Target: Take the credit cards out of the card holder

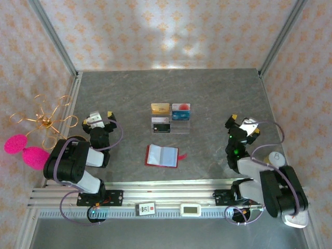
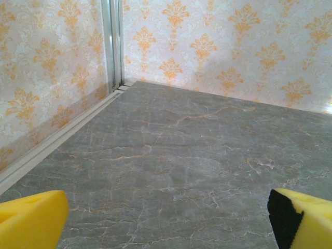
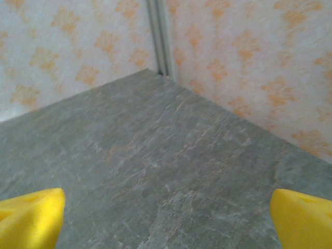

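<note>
Lying open, card holder (image 1: 163,155) well clear of left end effector (image 1: 100,117), right end effector (image 1: 245,124), both released.

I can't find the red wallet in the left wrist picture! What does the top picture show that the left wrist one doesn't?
Top picture: the open red wallet, the clear stand holding cards, the left arm and the right arm. Left wrist picture: a close look at the yellow fingertips of the left tool, spread wide, and the corner post. Both: the grey table and patterned walls.
</note>
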You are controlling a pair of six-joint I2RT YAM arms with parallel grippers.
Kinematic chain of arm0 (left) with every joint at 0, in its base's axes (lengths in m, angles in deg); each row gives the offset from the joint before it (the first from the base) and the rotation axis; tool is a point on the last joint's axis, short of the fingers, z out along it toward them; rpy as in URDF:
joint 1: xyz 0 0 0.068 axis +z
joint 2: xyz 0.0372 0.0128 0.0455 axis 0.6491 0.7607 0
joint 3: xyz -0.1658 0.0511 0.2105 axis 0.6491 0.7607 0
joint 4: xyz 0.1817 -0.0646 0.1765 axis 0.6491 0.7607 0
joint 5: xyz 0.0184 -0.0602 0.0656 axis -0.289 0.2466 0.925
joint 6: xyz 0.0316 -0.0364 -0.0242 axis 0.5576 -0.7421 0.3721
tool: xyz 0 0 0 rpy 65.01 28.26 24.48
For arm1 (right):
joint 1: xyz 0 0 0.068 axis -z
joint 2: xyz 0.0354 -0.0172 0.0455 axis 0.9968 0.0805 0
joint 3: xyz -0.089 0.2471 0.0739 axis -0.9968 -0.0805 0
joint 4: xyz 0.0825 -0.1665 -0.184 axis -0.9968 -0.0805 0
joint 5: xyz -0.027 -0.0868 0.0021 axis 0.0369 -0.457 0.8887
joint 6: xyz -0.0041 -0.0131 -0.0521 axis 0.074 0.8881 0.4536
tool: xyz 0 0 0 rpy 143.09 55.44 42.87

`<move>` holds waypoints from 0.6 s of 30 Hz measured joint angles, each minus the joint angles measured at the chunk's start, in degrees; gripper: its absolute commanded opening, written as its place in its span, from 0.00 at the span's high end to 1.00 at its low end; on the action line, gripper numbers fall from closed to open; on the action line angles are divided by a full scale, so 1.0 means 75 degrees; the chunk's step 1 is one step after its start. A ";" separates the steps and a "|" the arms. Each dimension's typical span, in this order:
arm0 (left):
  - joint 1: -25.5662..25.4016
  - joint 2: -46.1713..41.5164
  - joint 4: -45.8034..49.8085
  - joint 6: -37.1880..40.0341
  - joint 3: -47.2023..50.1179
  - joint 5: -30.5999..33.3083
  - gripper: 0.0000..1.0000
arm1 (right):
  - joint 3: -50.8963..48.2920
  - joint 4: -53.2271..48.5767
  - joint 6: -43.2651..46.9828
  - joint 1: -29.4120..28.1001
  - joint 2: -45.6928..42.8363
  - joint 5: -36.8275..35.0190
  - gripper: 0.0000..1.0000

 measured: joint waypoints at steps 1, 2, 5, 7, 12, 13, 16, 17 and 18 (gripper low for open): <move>0.0000 0.0003 -0.0003 0.0000 0.0000 0.0000 0.01 | -0.0006 0.0341 0.0064 0.0143 0.0321 0.0277 0.00; 0.0000 0.0006 -0.0006 0.0000 0.0000 0.0000 0.01 | -0.0012 0.0764 0.0114 0.0283 0.0688 0.0510 0.00; 0.0000 0.0006 -0.0006 0.0000 0.0000 0.0000 0.01 | 0.0044 0.1859 0.0271 0.0510 0.1894 0.1072 0.00; 0.0000 0.0006 -0.0006 0.0000 0.0000 0.0000 0.01 | 0.0105 0.2072 0.0347 0.0551 0.2384 0.1460 0.00; 0.0000 0.0006 -0.0009 0.0000 0.0000 0.0000 0.01 | 0.0207 0.2361 0.0376 0.0723 0.2396 0.2008 0.00; 0.0000 0.0006 -0.0009 0.0000 0.0000 0.0000 0.01 | 0.0213 0.2428 0.0379 0.0723 0.2396 0.2075 0.00; 0.0000 0.0006 -0.0009 0.0000 0.0000 0.0000 0.01 | 0.0221 0.2442 0.0379 0.0723 0.2393 0.2194 0.00; 0.0000 0.0006 -0.0009 0.0000 0.0000 0.0000 0.01 | 0.0224 0.2445 0.0379 0.0723 0.2393 0.2209 0.00; 0.0000 0.0006 -0.0012 0.0000 0.0000 0.0000 0.01 | 0.0221 0.2445 0.0379 0.0723 0.2393 0.2229 0.00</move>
